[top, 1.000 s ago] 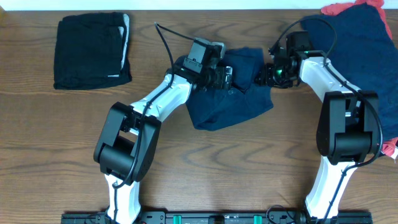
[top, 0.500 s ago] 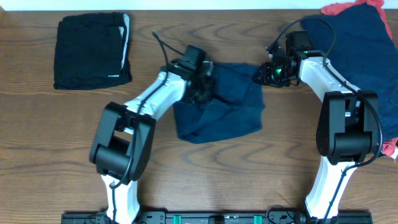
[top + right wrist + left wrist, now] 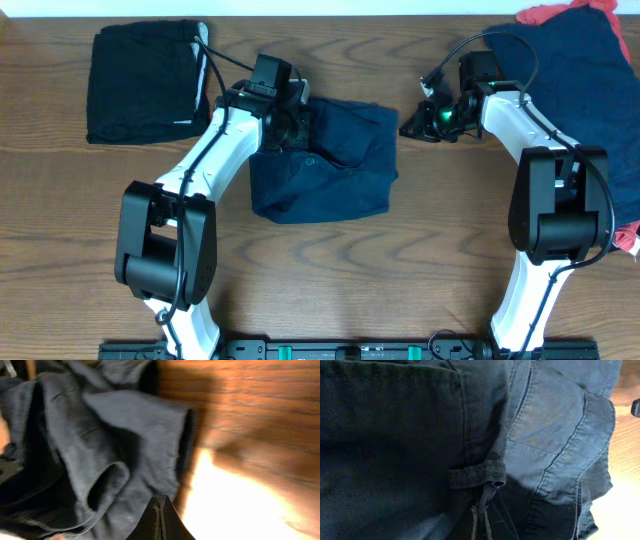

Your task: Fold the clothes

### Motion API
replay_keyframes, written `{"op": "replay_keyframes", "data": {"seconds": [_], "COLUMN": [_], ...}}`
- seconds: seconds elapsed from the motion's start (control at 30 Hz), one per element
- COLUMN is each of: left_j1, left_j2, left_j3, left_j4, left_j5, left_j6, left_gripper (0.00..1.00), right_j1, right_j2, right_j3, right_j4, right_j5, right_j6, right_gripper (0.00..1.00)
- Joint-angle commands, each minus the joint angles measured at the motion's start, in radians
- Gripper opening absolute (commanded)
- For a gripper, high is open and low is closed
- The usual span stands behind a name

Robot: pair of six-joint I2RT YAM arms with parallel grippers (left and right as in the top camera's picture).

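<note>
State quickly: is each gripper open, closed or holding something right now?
Left gripper: closed, holding the navy garment.
Right gripper: closed, empty.

Brown wooden table (image 3: 60,250) with wavy dark grain across the whole view, thin white strip (image 3: 300,7) along its far edge, black rail (image 3: 130,350) with green fittings along its near edge

Three lots of navy-or-black clothing show on the table: one folded black garment with a pale grey stripe (image 3: 148,82), one pair of navy shorts (image 3: 335,170), and one navy heap (image 3: 585,65) whose pieces cannot be counted. Two coral-red scraps (image 3: 550,13) peep out, and two robot arms (image 3: 215,150) reach in.
</note>
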Motion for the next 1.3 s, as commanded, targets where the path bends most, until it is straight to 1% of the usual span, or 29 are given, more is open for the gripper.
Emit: {"op": "replay_keyframes", "data": {"seconds": [0.0, 0.27, 0.43, 0.63, 0.83, 0.97, 1.1, 1.27], "left_j1": [0.001, 0.001, 0.001, 0.001, -0.013, -0.067, -0.159, -0.247], "left_j2": [-0.013, -0.036, -0.079, -0.137, -0.177, -0.181, -0.181, -0.181], "left_j3": [0.004, 0.019, 0.023, 0.024, 0.024, 0.024, 0.024, 0.024], "left_j4": [0.002, 0.005, 0.003, 0.000, 0.006, 0.016, 0.039, 0.089], "left_j5": [-0.012, -0.012, -0.013, -0.013, -0.012, -0.012, -0.013, -0.014], "left_j6": [0.025, 0.030, 0.033, 0.044, 0.044, 0.046, 0.094, 0.097], "left_gripper": [0.06, 0.06, 0.07, 0.06, 0.06, 0.06, 0.06, 0.06], "right_j1": [0.020, 0.107, 0.151, 0.158, 0.156, 0.157, 0.158, 0.158], "right_j2": [-0.006, 0.016, 0.062, 0.135, 0.168, 0.195, 0.209, 0.209], "right_j3": [0.020, 0.003, 0.003, 0.003, 0.003, 0.003, 0.003, 0.003], "right_j4": [-0.004, 0.020, 0.051, 0.048, 0.050, 0.050, 0.050, 0.050], "right_j5": [-0.067, 0.065, 0.133, 0.150, 0.166, 0.165, 0.161, 0.161], "right_j6": [-0.029, -0.016, 0.037, 0.048, 0.047, 0.047, 0.047, 0.047], "right_gripper": [0.01, 0.01, 0.01, 0.01, 0.01, 0.01, 0.01, 0.01]}}
